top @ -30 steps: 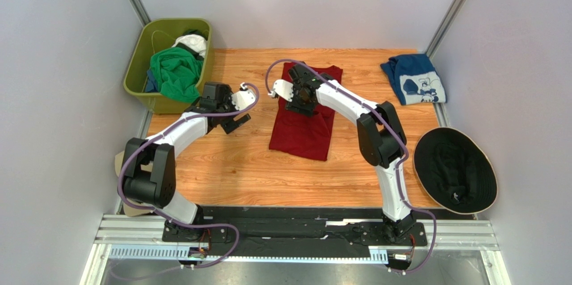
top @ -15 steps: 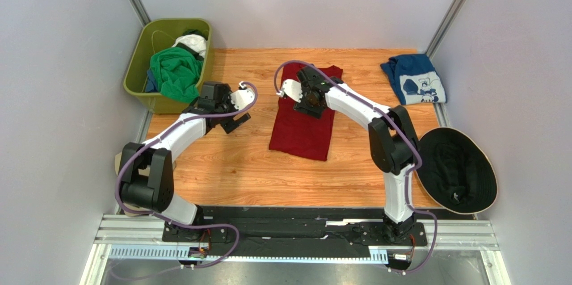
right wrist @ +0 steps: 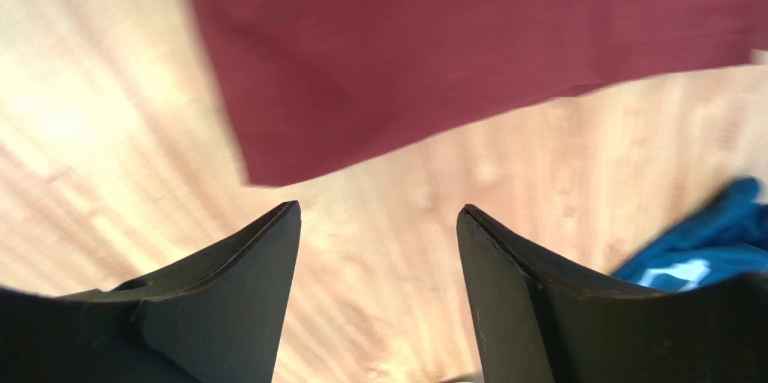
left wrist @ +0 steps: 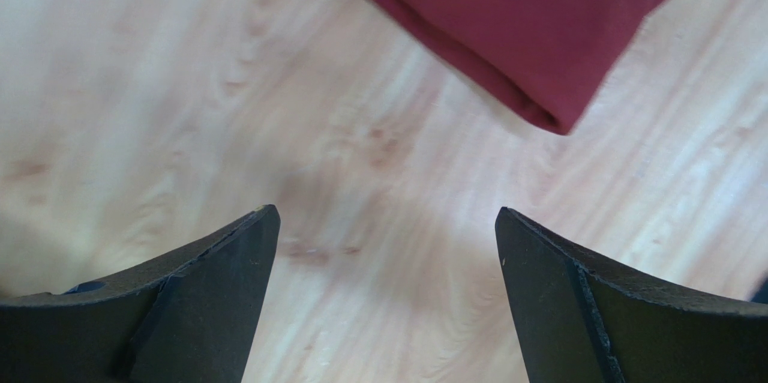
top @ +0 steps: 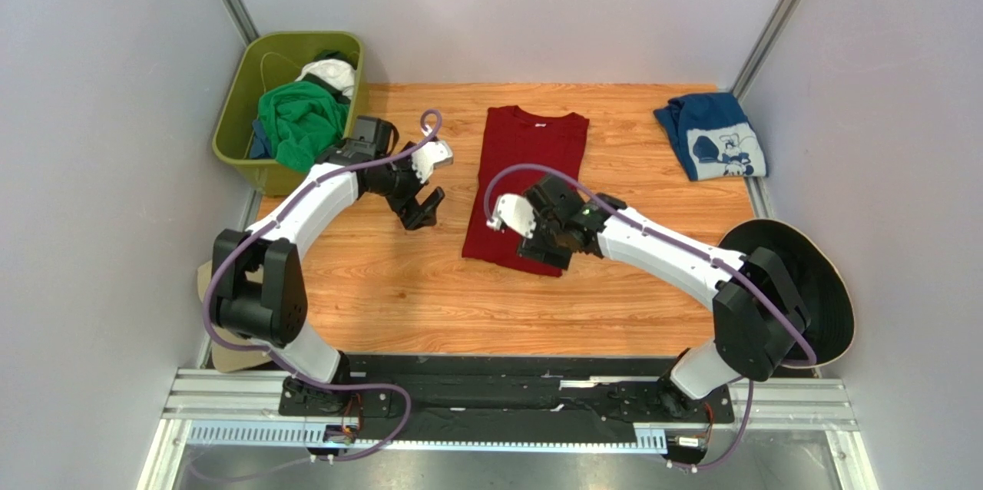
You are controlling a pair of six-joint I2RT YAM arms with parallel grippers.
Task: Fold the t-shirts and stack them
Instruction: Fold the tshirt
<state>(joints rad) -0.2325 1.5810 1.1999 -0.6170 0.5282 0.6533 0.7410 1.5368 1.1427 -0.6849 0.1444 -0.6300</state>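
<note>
Wooden worktop [top: 392, 294], on which the folded dark red t-shirt [top: 525, 168] is laid flat. One corner is seen just ahead of the left fingers [left wrist: 207, 311], spread wide and empty; another lies just ahead of the right fingers [right wrist: 225, 311], parted and empty. The navy-blue t-shirt [right wrist: 712, 239] is seen beyond the right-hand fingertip.

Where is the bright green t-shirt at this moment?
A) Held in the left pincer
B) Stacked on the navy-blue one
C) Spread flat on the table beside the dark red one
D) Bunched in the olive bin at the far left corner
D: the green t-shirt lies crumpled inside the bin, and the left pincer is open with nothing in it, over bare wood.
</note>
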